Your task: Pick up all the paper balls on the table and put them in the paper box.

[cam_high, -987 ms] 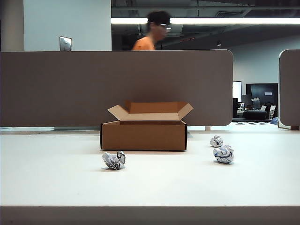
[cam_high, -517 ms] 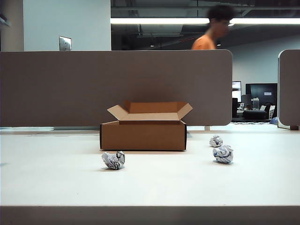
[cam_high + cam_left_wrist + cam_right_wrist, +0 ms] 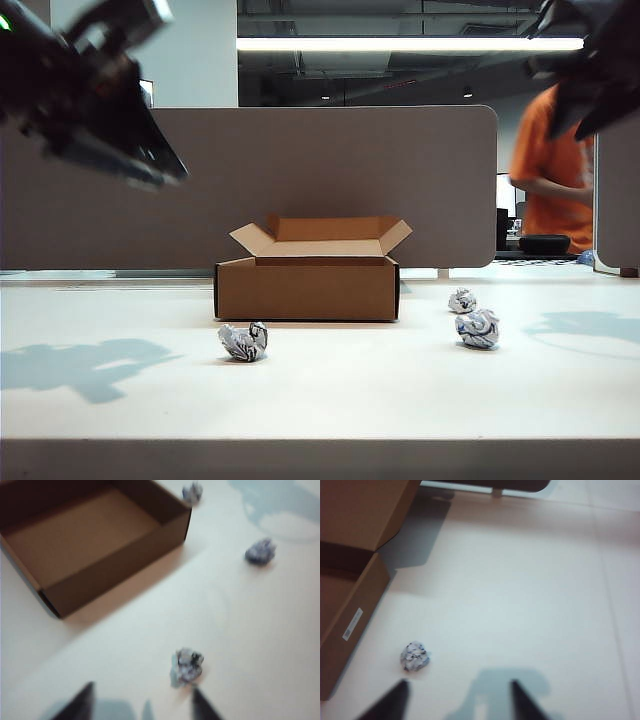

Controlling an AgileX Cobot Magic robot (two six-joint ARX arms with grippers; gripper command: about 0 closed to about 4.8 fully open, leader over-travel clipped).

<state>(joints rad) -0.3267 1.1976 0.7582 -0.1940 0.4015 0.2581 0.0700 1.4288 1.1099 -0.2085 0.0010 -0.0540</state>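
The brown paper box (image 3: 307,288) stands open at mid-table. Three paper balls lie on the white table (image 3: 320,400): one (image 3: 243,342) in front of the box's left corner, two (image 3: 477,328) (image 3: 461,301) to its right. My left gripper (image 3: 160,165) hangs blurred high at the upper left. In its wrist view the left gripper (image 3: 142,700) is open, and a ball (image 3: 187,666) lies just beyond one fingertip, below the box (image 3: 95,540). My right gripper (image 3: 585,105) hangs high at the upper right. In its wrist view the right gripper (image 3: 457,690) is open above bare table, with a ball (image 3: 415,656) beside the box (image 3: 345,580).
A grey-brown partition panel (image 3: 300,170) runs behind the box. A person in orange (image 3: 555,170) stands beyond it at the right. Arm shadows fall on the table at both sides.
Both arms have come into the exterior view at the upper corners and cast shadows on the table. The person behind the panel has walked to the right. Box and balls have not moved.
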